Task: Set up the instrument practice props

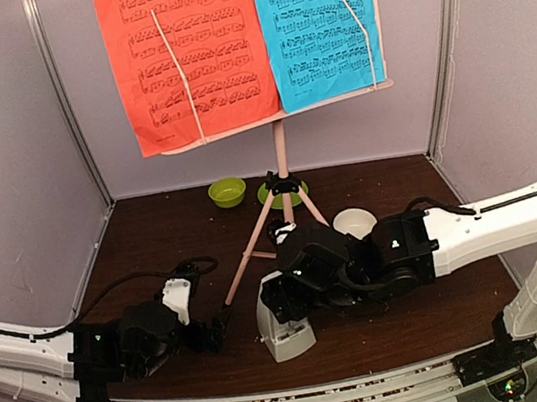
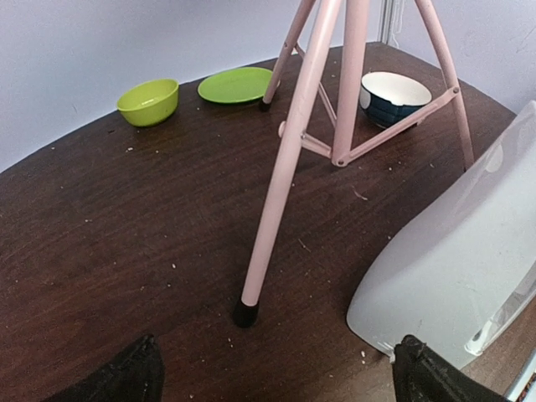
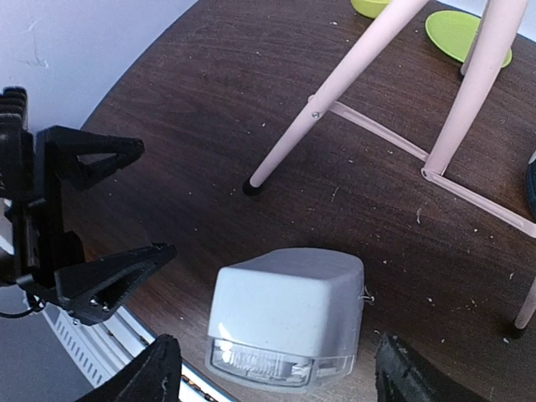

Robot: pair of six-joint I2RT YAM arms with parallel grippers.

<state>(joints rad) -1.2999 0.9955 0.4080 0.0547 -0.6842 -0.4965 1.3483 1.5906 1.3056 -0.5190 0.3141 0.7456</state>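
Top external view shows the stand point(image 1: 281, 159) up at the back of the counter point(image 1: 144, 250), with the red sheet point(image 1: 186, 56) and the blue sheet point(image 1: 316, 22) side by side on it. The metronome point(image 1: 291, 339) sits upright on the counter near the front, just beside one leg point(image 2: 289, 167) of the stand.

The right gripper point(image 3: 276, 343) hangs over the metronome. In the right wrist view its fingers point(image 3: 159, 373) are apart, one on each side of the metronome. We see a gap on both sides, so it holds nothing. The left gripper point(image 2: 276, 343) is wide apart too and empty, low over the counter near the foot of that leg.

We think the step in hand is the last one: leaving the metronome in its place by the stand. All the props look set.

Next, we think the right arm should lift straight up, so its fingers do not knock the metronome over. The left arm should pull back and stay clear of the leg, since a bump there could shake the stand and drop the sheets
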